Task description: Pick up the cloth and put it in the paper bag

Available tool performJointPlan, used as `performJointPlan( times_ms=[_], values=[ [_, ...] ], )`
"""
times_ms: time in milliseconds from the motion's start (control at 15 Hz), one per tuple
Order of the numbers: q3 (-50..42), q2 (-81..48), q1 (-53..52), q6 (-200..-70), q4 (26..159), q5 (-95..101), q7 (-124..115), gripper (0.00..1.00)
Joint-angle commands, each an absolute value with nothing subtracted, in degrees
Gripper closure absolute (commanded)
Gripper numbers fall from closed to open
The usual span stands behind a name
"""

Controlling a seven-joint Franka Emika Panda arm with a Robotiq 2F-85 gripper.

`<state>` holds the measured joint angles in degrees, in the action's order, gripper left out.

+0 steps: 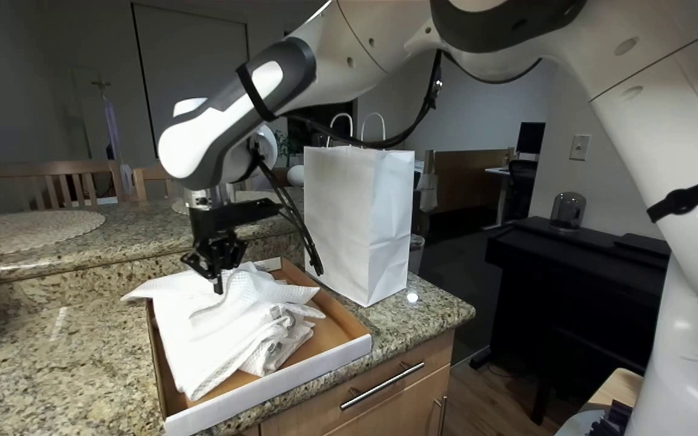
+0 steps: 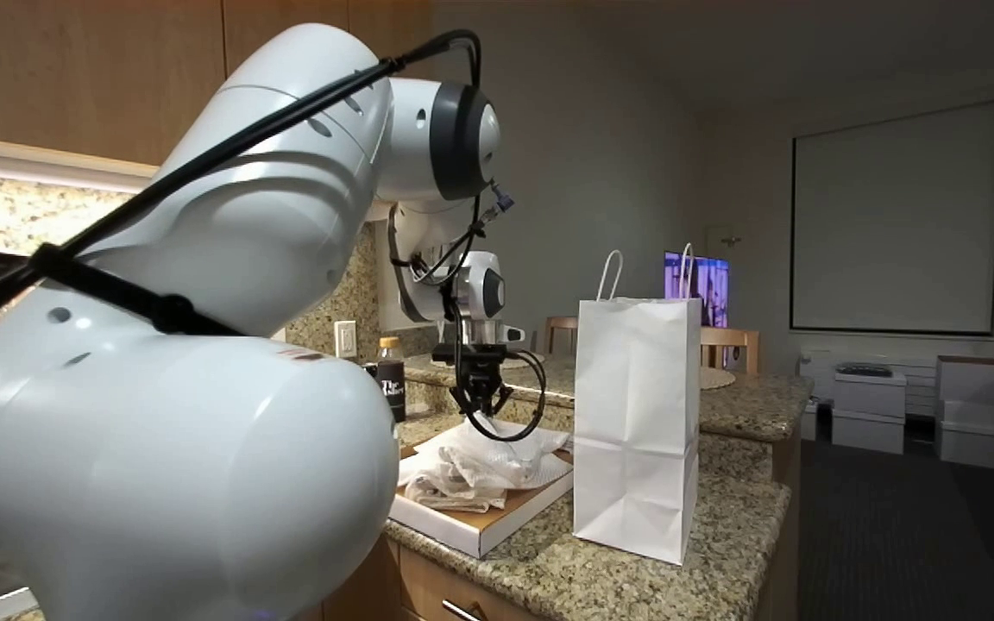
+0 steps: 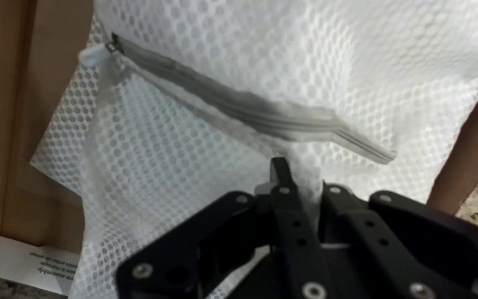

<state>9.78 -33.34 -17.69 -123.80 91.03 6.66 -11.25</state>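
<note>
The cloth is a white mesh fabric with a grey zipper strip. It lies heaped in a shallow box in both exterior views (image 1: 222, 339) (image 2: 488, 457) and fills most of the wrist view (image 3: 172, 133). My gripper (image 1: 219, 281) points down at the heap; it also shows in an exterior view (image 2: 481, 405). In the wrist view my gripper's fingers (image 3: 305, 182) are close together with a bunched fold of cloth between them. Most of the cloth still rests in the box. The white paper bag (image 1: 343, 218) stands upright beside the box, handles up; it also shows in an exterior view (image 2: 635, 414).
The box has low white walls (image 1: 276, 384) and a brown inside. It sits on a granite counter (image 1: 28, 363) below a raised ledge (image 1: 131, 230). A dark bottle (image 2: 391, 388) stands behind the box. A black cable (image 1: 294, 212) hangs between gripper and bag.
</note>
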Motion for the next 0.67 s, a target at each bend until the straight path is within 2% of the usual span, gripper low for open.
performJointPlan(
  times_ms=[0,333,467,533,600],
  values=[
    [10.98,-26.28,-16.57,-123.16,94.95,2.57,-8.88,0.88],
    [11.74,-16.11,-17.52,-123.00,98.04,2.39,-10.41,0.89],
    [11.38,-13.97,-17.90,-123.51,98.77,3.40,-12.91,0.93],
    [11.01,-14.44,-17.92,-123.52,98.80,4.19,-13.69,0.66],
    [11.10,-14.62,-17.60,-123.19,99.27,3.93,-13.06,0.68]
  ],
)
